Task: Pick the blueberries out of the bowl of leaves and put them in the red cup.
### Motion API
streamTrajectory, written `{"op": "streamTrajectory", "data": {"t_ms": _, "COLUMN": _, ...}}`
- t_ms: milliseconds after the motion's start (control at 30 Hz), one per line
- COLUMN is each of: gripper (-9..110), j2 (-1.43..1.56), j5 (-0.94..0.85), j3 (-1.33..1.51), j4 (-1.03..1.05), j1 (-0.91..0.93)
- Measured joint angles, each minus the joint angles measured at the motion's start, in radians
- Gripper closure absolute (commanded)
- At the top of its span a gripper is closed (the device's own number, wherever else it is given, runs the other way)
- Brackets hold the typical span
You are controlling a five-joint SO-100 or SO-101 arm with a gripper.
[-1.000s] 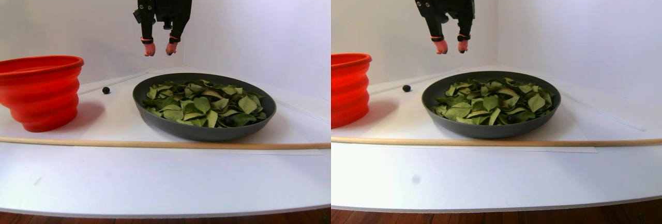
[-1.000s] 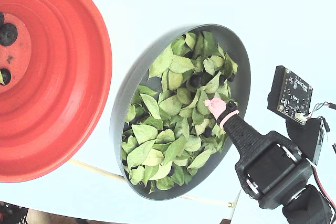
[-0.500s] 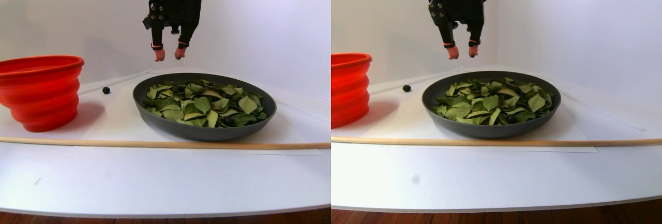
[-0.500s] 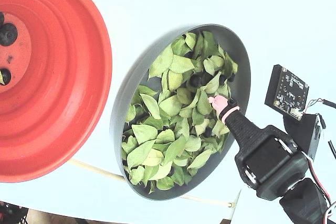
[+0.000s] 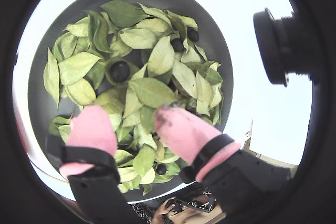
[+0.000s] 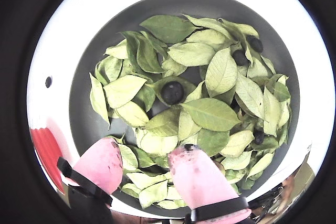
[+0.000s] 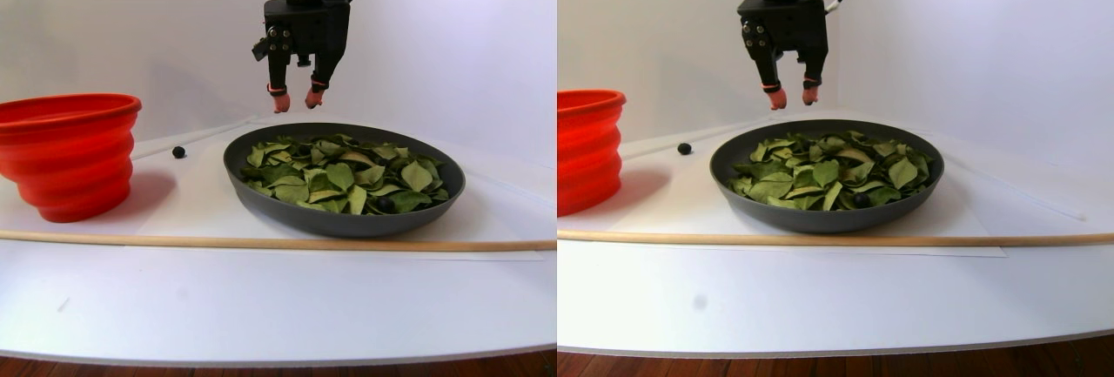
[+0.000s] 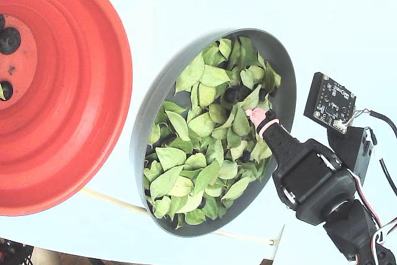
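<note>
At the left edge of the white table (image 7: 261, 299) in the stereo pair view stands the red cup (image 7: 68, 155), its ribbed wall upright; the fixed view shows three dark blueberries (image 8: 8, 40) lying on its paler bottom at the far left. Just behind and right of the cup, a single loose berry (image 7: 178, 151) sits on the table, apart from both vessels. A thin wooden rod (image 7: 278, 242) lies across the table in front of everything. Right of the cup, near but not touching it, is the dark grey bowl (image 7: 344, 220), filled with green leaves (image 7: 341, 175). In both wrist views berries show among the leaves: one (image 6: 171, 92) nested near the middle and two more (image 6: 240, 57) by the far right rim. Above the bowl's back edge hangs the gripper (image 7: 296, 100), well clear of the leaves, its pink-tipped fingers (image 5: 181, 132) spread apart with nothing between them.
</note>
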Motion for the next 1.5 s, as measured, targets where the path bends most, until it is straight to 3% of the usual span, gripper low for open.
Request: {"op": "streamTrajectory", "data": {"t_ms": 1500, "gripper": 85, "j2": -0.321, "j5": -0.032, "j3": -0.192, "j4": -0.143, "j1": 0.023}}
